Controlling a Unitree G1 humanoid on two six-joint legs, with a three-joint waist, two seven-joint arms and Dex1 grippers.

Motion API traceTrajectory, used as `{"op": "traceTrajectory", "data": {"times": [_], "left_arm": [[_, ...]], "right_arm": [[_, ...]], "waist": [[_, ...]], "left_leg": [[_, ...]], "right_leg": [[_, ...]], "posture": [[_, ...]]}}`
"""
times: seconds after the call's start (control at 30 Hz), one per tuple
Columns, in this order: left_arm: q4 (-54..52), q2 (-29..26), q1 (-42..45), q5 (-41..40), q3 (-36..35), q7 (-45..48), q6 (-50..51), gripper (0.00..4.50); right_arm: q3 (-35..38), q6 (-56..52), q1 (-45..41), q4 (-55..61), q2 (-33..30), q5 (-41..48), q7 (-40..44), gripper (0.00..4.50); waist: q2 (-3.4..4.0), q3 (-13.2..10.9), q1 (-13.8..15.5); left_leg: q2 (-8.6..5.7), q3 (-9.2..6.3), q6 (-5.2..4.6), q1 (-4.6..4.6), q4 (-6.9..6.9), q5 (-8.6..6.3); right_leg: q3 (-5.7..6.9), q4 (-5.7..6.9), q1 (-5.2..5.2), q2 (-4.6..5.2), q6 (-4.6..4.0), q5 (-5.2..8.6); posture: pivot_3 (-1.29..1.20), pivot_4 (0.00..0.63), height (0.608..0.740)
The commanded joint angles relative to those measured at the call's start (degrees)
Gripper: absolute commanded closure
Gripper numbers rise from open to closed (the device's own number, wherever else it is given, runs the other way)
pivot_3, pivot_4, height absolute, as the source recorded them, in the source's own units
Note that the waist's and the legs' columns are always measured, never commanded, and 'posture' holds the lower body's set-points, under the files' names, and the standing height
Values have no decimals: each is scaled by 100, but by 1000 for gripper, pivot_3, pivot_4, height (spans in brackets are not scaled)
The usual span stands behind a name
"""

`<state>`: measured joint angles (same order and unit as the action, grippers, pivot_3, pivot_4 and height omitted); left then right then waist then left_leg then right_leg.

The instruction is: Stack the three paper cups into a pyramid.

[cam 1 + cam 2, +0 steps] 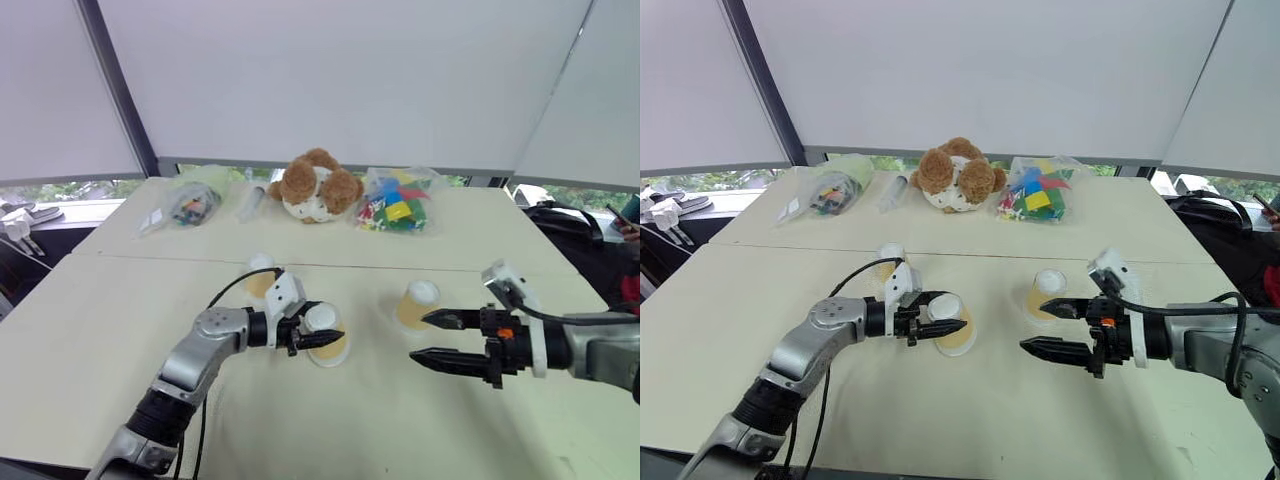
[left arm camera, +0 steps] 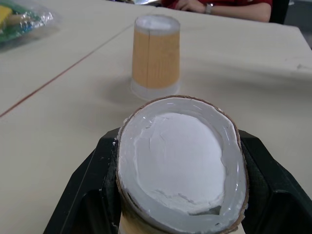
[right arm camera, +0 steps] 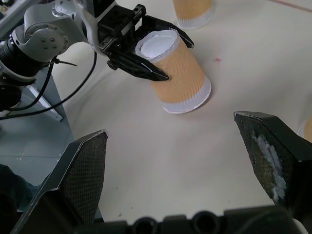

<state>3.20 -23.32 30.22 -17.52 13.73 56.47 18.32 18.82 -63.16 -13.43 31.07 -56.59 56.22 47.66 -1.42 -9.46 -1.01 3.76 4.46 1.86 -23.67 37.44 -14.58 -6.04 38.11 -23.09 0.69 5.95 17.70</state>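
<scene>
Three tan-yellow paper cups stand upside down on the pale table [image 1: 120, 330]. My left gripper [image 1: 322, 337] is shut on the middle paper cup [image 1: 332, 347] near its white top end, squeezing it oval; the cup [image 3: 183, 78] leans, its wide rim at the table. A second cup [image 1: 260, 276] stands just behind my left wrist. The third cup [image 1: 416, 304] stands to the right, also seen as the cup [image 2: 156, 56] ahead in the left wrist view. My right gripper [image 1: 420, 337] hovers open just in front of that third cup, holding nothing, fingers pointing toward the left gripper [image 3: 146, 53].
At the table's far side lie a brown teddy bear [image 1: 315, 187], a bag of coloured blocks [image 1: 400, 202], a clear bag of small items [image 1: 190, 205] and a small tube [image 1: 252, 203]. A person's red sleeve [image 2: 219, 6] rests at a table edge. A dark bag [image 1: 570, 225] sits off right.
</scene>
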Motion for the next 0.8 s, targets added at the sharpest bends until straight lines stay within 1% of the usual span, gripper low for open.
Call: {"op": "traceTrajectory", "data": {"times": [0.03,0.07,0.1,0.2,0.3,0.33,0.4,0.47,0.53,0.63,0.8], "left_arm": [[105,79,170,89,32,145,-232,746],[103,111,169,14,-19,190,-223,313],[64,147,172,-61,-92,167,-174,26],[-115,116,156,-51,-209,50,-120,26],[-563,-70,27,-160,-442,-50,90,26],[-897,-230,-142,-284,-646,-120,306,26],[-1597,-772,-731,-577,-1254,-208,820,26],[-1903,-1145,-1115,-659,-1589,-290,1022,26],[-1731,-1392,-1260,-667,-1984,-458,1051,26],[-981,-1532,-940,-589,-2450,-776,897,26],[14,-1450,-258,-382,-2315,-758,416,26]], "right_arm": [[170,74,-1,166,29,159,-146,0],[162,84,4,163,36,165,-172,0],[152,100,20,159,36,161,-183,0],[139,133,51,127,19,161,-182,0],[82,172,13,55,2,132,-164,0],[81,184,16,38,-9,130,-149,0],[120,208,49,-2,-34,138,-110,0],[144,249,87,-45,-61,126,-62,0],[70,324,34,-163,-80,51,-1,0],[-161,478,-218,-378,-104,-100,134,0],[-409,587,-595,-537,-90,-205,277,0]], "waist": [[0,0,14],[0,0,15],[0,0,16],[0,0,19],[0,0,0],[0,0,-5],[1,0,-52],[1,0,-117],[1,0,-116],[-1,-1,-65],[-2,-1,26]], "left_leg": [[0,0,0,0,1,0],[0,0,0,0,1,0],[0,0,0,0,1,0],[0,0,0,-1,1,0],[1,-1,0,-2,1,0],[3,-1,0,-2,1,0],[6,-3,0,-1,-3,0],[11,-8,0,11,-17,0],[11,-10,0,11,-20,0],[6,-5,0,10,-3,0],[2,0,-2,10,16,-1]], "right_leg": [[0,0,1,0,0,0],[0,0,1,1,0,0],[0,0,1,1,0,0],[0,0,1,2,0,0],[0,0,0,1,0,0],[0,1,0,1,0,0],[-2,1,-3,-1,0,0],[-6,3,-2,-1,1,0],[0,3,-2,-1,0,1],[6,2,9,5,-1,1],[7,-4,21,8,-3,2]], "posture": [[0,150,740],[0,150,740],[0,150,740],[0,150,740],[0,150,740],[0,150,740],[0,150,740],[0,150,740],[0,150,740],[0,150,740],[0,150,740]]}}
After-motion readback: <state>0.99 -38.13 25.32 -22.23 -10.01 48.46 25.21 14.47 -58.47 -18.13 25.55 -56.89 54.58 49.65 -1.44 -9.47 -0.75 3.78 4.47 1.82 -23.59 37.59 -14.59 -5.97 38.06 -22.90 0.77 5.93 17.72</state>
